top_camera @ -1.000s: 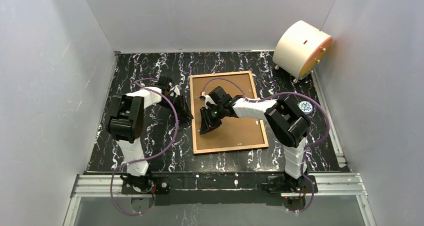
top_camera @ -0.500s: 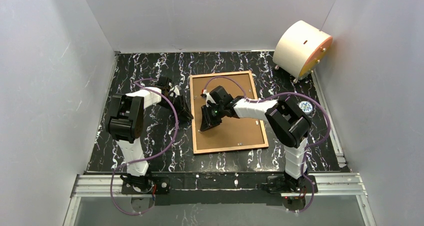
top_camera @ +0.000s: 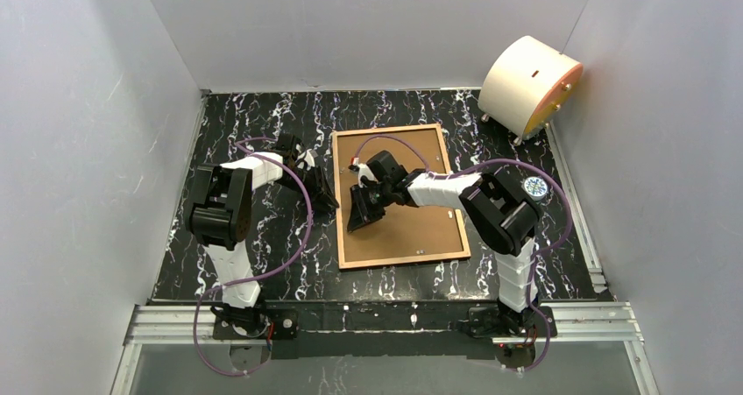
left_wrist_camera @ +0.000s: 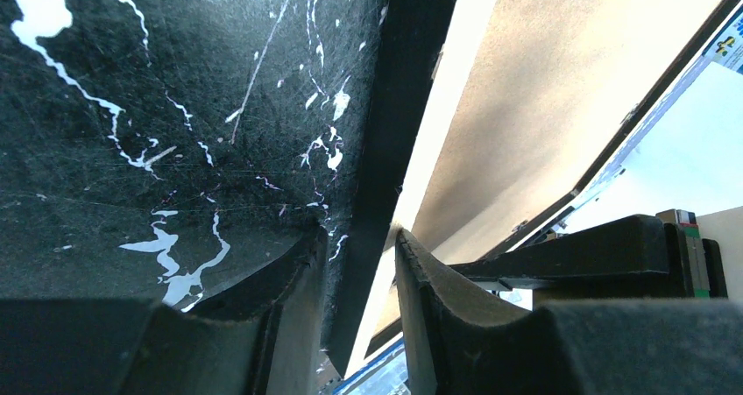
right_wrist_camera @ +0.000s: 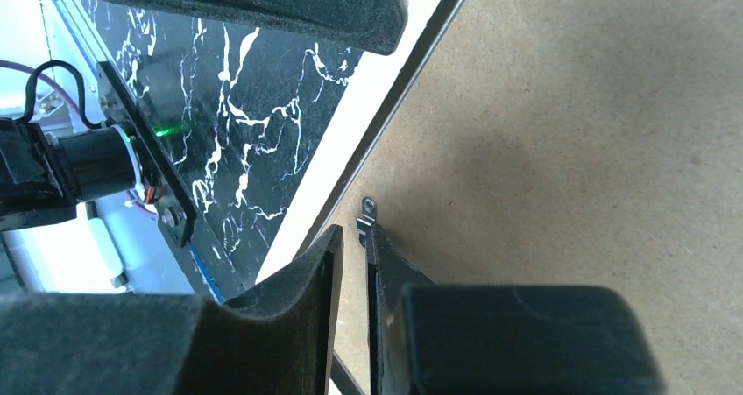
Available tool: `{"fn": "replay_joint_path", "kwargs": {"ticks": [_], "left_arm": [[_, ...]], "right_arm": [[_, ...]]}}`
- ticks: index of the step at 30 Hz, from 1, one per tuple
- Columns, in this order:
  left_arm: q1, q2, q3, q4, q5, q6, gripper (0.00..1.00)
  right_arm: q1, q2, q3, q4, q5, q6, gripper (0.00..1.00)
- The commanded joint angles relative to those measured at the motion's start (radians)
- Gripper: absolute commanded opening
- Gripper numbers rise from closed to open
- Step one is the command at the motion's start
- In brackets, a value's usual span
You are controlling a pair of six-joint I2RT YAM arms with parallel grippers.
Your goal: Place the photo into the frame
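**Both grippers on left side of frame, frame lying back-up**

From my station: the frame (top_camera: 403, 260) lies flat mid-table, back face up. Its light wood rim runs all round the brown backing board (top_camera: 412, 220). The table (top_camera: 263, 123) is black with white marbling.

The left gripper (top_camera: 326, 193) is at the frame's left edge, roughly halfway along it. In the left wrist view the left gripper (left_wrist_camera: 359, 246) straddles the dark outer edge of the frame (left_wrist_camera: 394, 106). That edge sits between the fingers (left_wrist_camera: 425, 290), which are part open and not clamped on the frame. The backing board (left_wrist_camera: 543, 106) shows beyond it, with the marbled table on the other side.

The right gripper (top_camera: 356, 222) reaches across from the right and points down at the left part of the board, just inside the rim. In the right wrist view the right gripper (right_wrist_camera: 352, 233) has its jaws almost together, only a thin slit between them. A small metal tab (right_wrist_camera: 366, 209) sits right at the fingertips, on the backing board (right_wrist_camera: 569, 150) next to the pale rim of the frame (right_wrist_camera: 375, 106). I can't tell whether the tab is actually pinched or just touched.

A cream round drum (top_camera: 530, 84) stands at the back right corner, well apart from the frame. A small blue-white disc (top_camera: 535, 186) lies near the right arm.
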Motion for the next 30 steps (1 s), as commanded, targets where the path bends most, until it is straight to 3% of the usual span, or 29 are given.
{"fn": "replay_joint_path", "kwargs": {"ticks": [1,16,30], "left_arm": [[-0.006,0.041,-0.038,-0.072,-0.099,0.028,0.32],[-0.010,0.046,-0.042,-0.072,-0.094,0.026,0.28],[-0.010,0.042,-0.046,-0.072,-0.095,0.023,0.26]], "right_arm": [[0.006,0.040,-0.016,-0.013,-0.020,-0.030,0.24],[0.008,0.066,-0.074,0.141,0.015,-0.021,0.26],[0.025,0.055,-0.120,0.203,0.035,-0.031,0.38]]}}
